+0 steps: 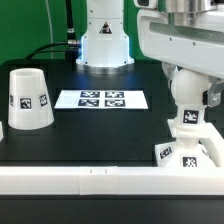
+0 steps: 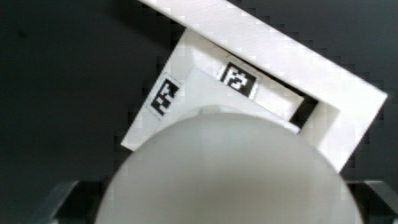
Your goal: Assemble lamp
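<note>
Above base (image 1: 184, 156), gripper (image 1: 189, 112) clamped on bulb (image 2: 222, 170) (shade (image 1: 27, 99) & marker board (image 1: 101, 99) well apart)

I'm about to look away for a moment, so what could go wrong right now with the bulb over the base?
1. In the wrist view the bulb hides the base's socket, so it could seat off-centre.
2. The base sits tight against the white ledge; a skewed push might tilt it.
3. The hand may slip on the rounded bulb.

The robot arm (image 1: 178, 40) is glossy white with rounded housings, grey joint seams and a round white pedestal (image 1: 105, 45).
</note>
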`<move>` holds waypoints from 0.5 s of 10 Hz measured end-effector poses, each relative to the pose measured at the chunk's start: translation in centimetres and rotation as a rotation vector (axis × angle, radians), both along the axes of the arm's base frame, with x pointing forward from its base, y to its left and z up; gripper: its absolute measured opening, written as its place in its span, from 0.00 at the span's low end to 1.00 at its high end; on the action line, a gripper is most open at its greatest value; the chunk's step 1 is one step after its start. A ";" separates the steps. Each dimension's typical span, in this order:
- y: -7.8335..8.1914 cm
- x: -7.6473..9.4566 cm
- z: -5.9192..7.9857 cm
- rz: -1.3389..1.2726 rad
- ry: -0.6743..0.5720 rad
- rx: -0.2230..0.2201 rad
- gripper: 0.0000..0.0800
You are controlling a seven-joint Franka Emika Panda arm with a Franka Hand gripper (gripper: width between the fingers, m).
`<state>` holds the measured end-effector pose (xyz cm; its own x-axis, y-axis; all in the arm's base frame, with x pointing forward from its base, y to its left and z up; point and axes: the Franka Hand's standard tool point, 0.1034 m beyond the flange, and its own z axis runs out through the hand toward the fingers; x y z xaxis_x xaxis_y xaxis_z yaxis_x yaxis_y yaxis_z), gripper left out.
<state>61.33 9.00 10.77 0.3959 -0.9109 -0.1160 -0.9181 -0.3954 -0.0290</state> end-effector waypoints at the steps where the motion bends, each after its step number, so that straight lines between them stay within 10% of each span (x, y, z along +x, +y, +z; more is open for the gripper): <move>1: 0.1 0.0 0.1 -0.032 0.008 -0.001 0.72; 5: 0.2 0.0 0.1 0.057 0.000 0.001 0.85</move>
<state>61.28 9.21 10.88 0.4468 -0.8870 -0.1164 -0.8942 -0.4466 -0.0296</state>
